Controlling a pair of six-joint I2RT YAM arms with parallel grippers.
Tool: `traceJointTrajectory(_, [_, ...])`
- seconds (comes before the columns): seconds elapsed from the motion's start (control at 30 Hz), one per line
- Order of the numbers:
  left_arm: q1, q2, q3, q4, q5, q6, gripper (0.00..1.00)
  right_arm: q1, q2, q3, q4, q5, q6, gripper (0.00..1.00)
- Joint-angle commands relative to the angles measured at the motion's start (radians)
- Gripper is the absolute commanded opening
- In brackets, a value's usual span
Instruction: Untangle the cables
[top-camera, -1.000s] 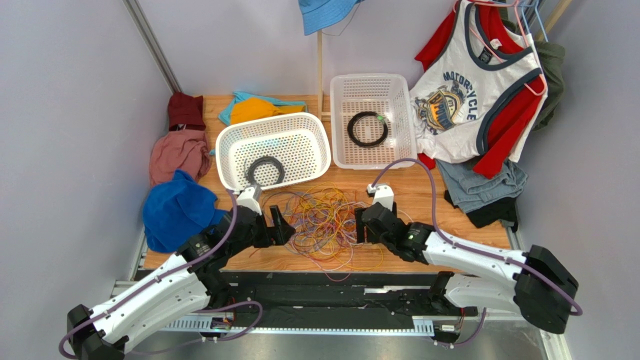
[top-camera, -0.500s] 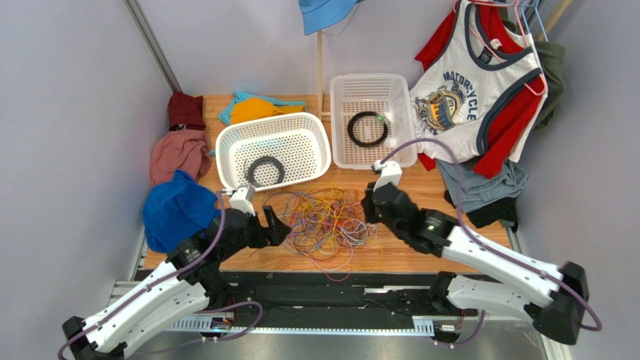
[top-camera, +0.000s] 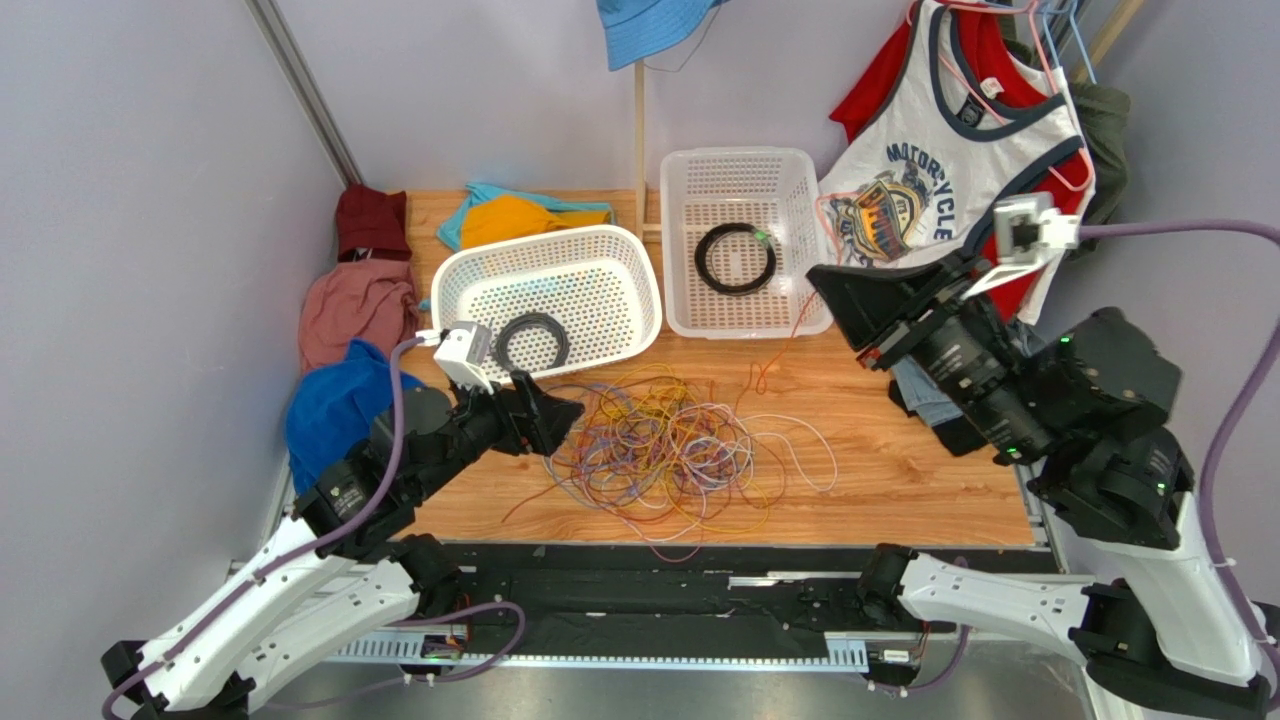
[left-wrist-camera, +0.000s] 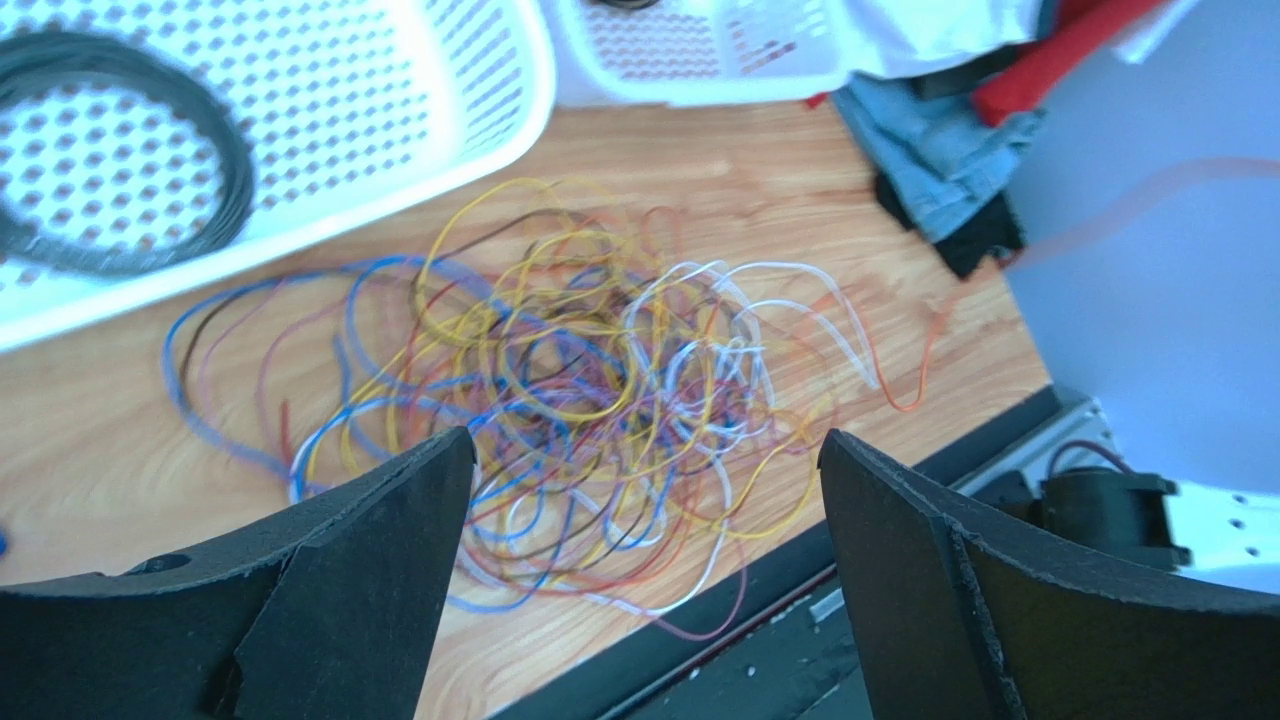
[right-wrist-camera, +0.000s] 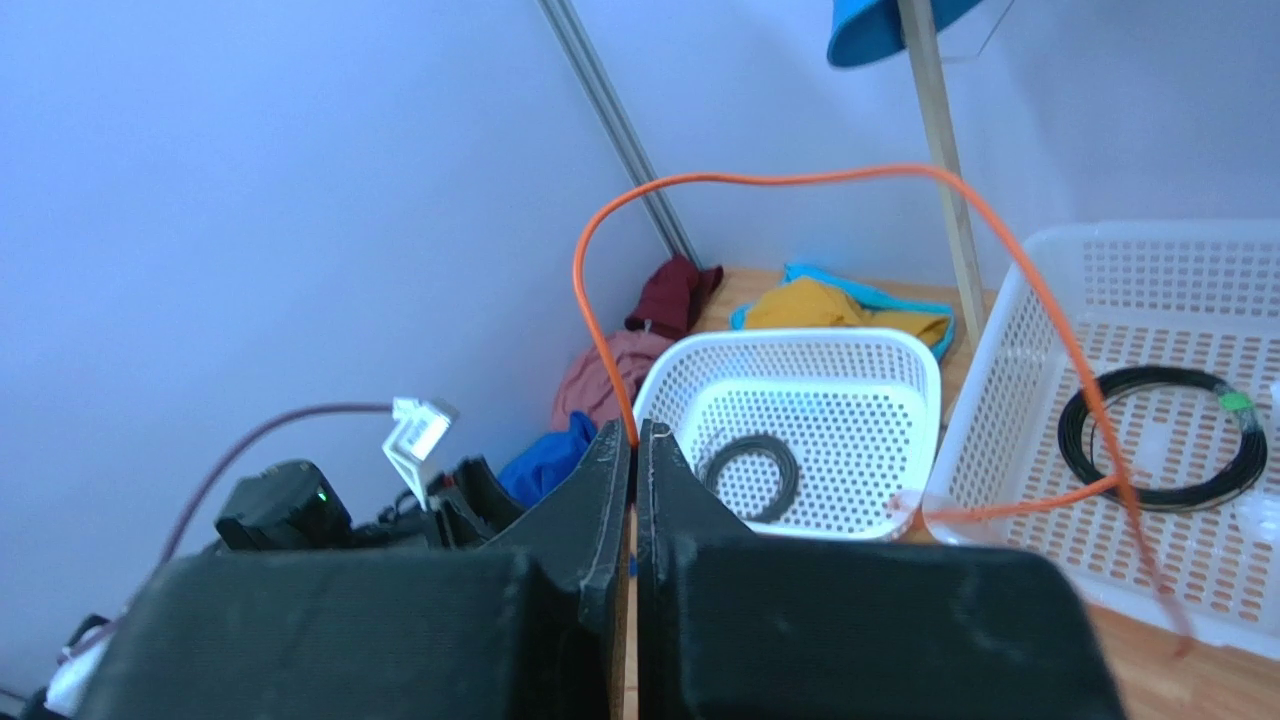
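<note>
Rising high, right gripper (right-wrist-camera: 633, 438) is clenching 1 orange cable (right-wrist-camera: 781, 174); left gripper (left-wrist-camera: 646, 465) is hovering, jaws released, near cables (top-camera: 661, 443).

Tangled cables (top-camera: 661, 450) (many colours); wooden table (top-camera: 932, 480) beneath

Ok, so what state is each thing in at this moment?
cables: tangled heap on the table.
orange cable: raised, hanging in a loop from the right pincer.
left pincer: open, empty, facing the heap.
right pincer: shut on orange cable, held high.
left basket: holds a black coil.
right basket: holds a black coil.
</note>
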Motion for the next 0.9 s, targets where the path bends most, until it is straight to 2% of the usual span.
traceJointTrajectory(0.0, [-0.002,-0.006,-0.016,0.214,0.144,0.079,0.95,0.006,0.013,-0.084,-0.068,-0.067,0.001,0.0])
traceJointTrajectory(0.2, [-0.036,0.078,-0.068,0.425,0.285,0.115,0.96,0.007,0.02,-0.089,-0.084,-0.082,0.004,0.0])
traceJointTrajectory(0.23, [-0.065,0.079,-0.085,0.519,0.303,0.132,0.96,0.006,0.022,-0.087,-0.086,-0.08,0.004,0.0])
traceJointTrajectory(0.3, [-0.115,0.061,-0.166,0.631,0.281,0.197,0.96,0.006,0.022,-0.084,-0.089,-0.085,0.004,0.0])
traceJointTrajectory(0.33, [-0.179,0.055,-0.195,0.729,0.226,0.224,0.96,0.006,0.02,-0.083,-0.092,-0.087,0.004,0.0])
traceJointTrajectory(0.4, [-0.261,0.064,-0.242,0.779,0.175,0.312,0.96,0.007,0.023,-0.078,-0.097,-0.09,0.004,0.0])
traceJointTrajectory(0.5, [-0.321,0.148,-0.234,0.791,0.119,0.376,0.96,0.006,0.035,-0.055,-0.103,-0.099,0.007,0.0])
traceJointTrajectory(0.6, [-0.356,0.225,-0.243,0.86,0.098,0.398,0.96,0.007,0.046,-0.023,-0.11,-0.119,0.011,0.0])
traceJointTrajectory(0.73, [-0.361,0.296,-0.263,1.012,0.086,0.396,0.97,0.006,0.054,0.005,-0.123,-0.154,0.028,0.0])
traceJointTrajectory(0.87, [-0.36,0.414,-0.243,1.098,0.083,0.412,0.97,0.007,0.048,0.029,-0.124,-0.211,0.054,0.0])
